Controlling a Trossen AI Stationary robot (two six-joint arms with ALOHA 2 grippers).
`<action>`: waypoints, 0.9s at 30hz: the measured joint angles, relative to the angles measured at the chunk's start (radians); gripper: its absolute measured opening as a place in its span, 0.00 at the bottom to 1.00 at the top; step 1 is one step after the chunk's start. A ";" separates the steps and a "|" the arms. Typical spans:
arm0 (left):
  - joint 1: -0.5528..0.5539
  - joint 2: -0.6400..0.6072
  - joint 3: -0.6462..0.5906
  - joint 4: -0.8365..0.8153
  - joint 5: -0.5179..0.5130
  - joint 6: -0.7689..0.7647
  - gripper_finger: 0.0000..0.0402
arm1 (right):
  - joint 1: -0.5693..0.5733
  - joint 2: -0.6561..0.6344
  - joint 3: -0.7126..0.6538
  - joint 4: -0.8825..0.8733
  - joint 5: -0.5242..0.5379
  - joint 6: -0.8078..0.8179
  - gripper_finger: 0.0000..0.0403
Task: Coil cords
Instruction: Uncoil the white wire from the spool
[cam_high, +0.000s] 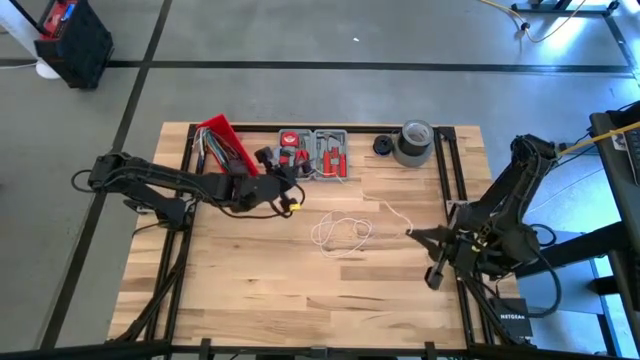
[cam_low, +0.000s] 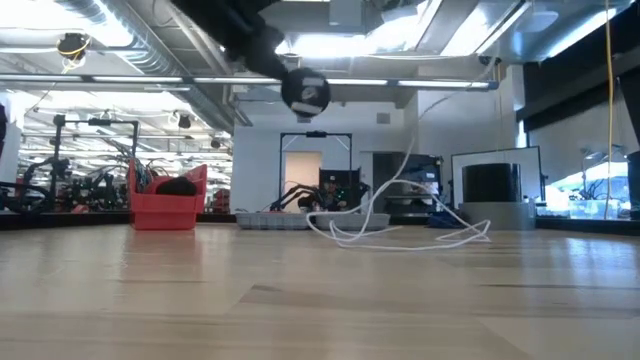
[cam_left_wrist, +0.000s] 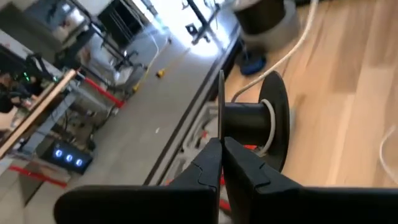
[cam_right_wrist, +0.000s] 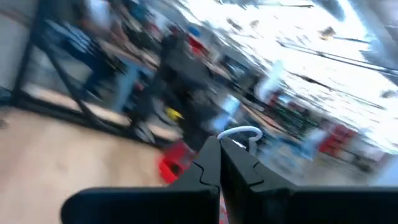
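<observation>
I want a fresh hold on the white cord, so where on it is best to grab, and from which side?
Probably take the white cord on its single strand between its loose loops and the right tool, from above, jaws across it: there it runs alone, while the loops overlap.

We see lots of bare wood on the near half of the table (cam_high: 300, 300), so a gripper could pass there easily. In the middle, the white cord (cam_high: 340, 232) lies in loose loops and gets in the way. Part of it rises off the wood. Along the far edge stand a red bin (cam_high: 222, 142), a grey tray of tools (cam_high: 314, 152) and a grey roll of tape (cam_high: 414, 142), close together like a wall. The left gripper (cam_high: 288, 200) hangs just in front of the tray and bin. The right gripper (cam_high: 414, 234) sits at the right side, with bare wood between it and the tape.
</observation>
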 joint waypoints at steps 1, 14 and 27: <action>0.004 0.000 0.000 -0.024 0.000 -0.010 0.01 | 0.000 0.000 0.000 -0.003 0.049 -0.021 0.01; -0.017 0.000 0.000 -0.066 -0.040 0.007 0.01 | -0.065 0.012 -0.109 -0.405 0.196 0.553 0.01; -0.179 0.000 0.000 0.115 -0.021 0.330 0.01 | -0.453 0.020 -0.218 -0.844 -0.480 1.308 0.09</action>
